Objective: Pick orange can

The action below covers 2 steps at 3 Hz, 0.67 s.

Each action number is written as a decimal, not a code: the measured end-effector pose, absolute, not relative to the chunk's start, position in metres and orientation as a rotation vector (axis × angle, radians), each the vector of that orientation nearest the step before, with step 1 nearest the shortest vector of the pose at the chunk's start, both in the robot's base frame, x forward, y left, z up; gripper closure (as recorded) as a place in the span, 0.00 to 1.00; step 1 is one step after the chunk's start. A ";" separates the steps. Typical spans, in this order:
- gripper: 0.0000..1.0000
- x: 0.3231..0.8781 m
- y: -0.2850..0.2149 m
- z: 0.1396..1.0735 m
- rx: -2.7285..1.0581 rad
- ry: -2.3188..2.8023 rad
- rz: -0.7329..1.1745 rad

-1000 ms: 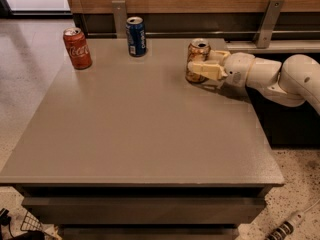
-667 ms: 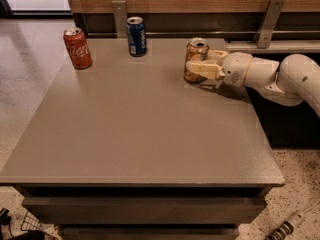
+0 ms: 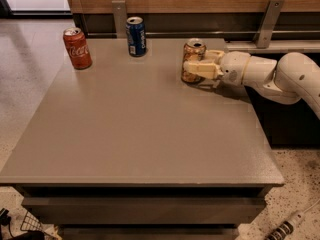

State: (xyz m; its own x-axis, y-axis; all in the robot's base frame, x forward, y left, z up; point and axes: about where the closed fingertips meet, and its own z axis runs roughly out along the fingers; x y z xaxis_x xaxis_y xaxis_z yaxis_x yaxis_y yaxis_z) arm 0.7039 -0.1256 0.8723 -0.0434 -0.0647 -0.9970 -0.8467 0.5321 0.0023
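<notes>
One orange can [image 3: 192, 53] stands upright toward one o'clock on the desk [image 3: 140, 134], its markings unreadable. The claw [image 3: 196, 62], reaching in from three o'clock, is closed around the can's body, with one cream finger across the front. At the can's ten o'clock stands a blue can [image 3: 136, 36], its writing illegible. Farther out, toward nine o'clock, is a red can [image 3: 77, 49] lettered Coca-Cola.

The white arm [image 3: 295, 79] is reaching in from the right, lying low and nearly level, with the forearm pointing left. The wrist [image 3: 235, 69] is sitting straight behind the gripper [image 3: 194, 62]. The cream fingers [image 3: 200, 69] are clamping the orange can [image 3: 192, 51], with one finger crossing its near side.
</notes>
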 end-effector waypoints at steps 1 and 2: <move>1.00 0.703 -0.127 0.896 -0.844 1.494 0.741; 1.00 0.698 -0.131 0.926 -0.858 1.478 0.694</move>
